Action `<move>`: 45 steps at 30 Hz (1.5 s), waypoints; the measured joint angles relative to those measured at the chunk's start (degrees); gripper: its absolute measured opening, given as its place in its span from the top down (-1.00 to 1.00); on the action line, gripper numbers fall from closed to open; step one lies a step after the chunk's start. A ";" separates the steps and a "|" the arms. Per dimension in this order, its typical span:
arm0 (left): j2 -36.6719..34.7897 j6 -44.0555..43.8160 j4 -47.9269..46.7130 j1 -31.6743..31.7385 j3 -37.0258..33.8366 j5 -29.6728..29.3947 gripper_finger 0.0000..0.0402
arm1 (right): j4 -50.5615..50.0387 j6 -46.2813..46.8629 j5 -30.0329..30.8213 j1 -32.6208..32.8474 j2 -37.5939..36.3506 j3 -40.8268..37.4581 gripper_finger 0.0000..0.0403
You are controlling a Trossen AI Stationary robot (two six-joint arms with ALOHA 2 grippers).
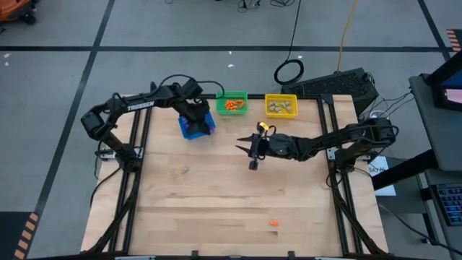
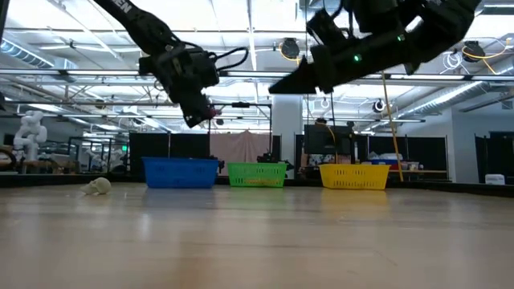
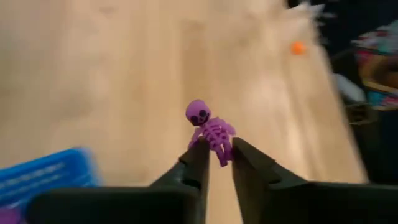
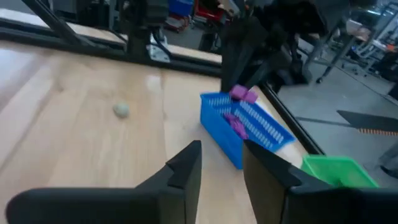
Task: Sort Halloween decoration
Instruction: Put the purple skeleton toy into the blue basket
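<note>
A purple skeleton trinket (image 3: 211,127) is between the fingertips of my left gripper (image 3: 217,149), which hangs over the blue bin (image 1: 189,132). More purple pieces lie in that bin (image 4: 245,127). The green bin (image 1: 232,102) holds orange pieces and the yellow bin (image 1: 281,106) holds pale ones. A pale trinket (image 4: 121,110) and an orange one (image 1: 274,223) lie loose on the table. My right gripper (image 1: 247,153) hovers open over the table's middle with nothing between its fingers. My left gripper pinches the skeleton's lower body and legs (image 3: 220,150) between its two fingertips. The fingers slant downward. The head (image 3: 198,112) and ribcage stick out past the fingertips, and the trinket is lifted clear, above the blue bin.
The three bins stand in a row along the table's far edge. Bare wood fills the table's middle and near half. The pale trinket (image 2: 98,186) lies left of centre and the orange one near the front edge. Cables and equipment lie beyond the table.
</note>
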 joint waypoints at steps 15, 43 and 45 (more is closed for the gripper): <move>0.00 6.30 0.97 -9.35 0.00 15.95 0.95 | -11.17 -3.54 -6.60 0.30 0.00 10.76 0.07; 0.43 -11.85 27.55 -17.87 0.02 16.53 0.95 | -8.64 -0.73 -19.71 0.82 0.02 12.93 0.29; 0.46 -12.18 28.43 -18.37 0.02 16.57 0.95 | -8.57 -0.74 -19.72 0.82 0.02 12.93 0.35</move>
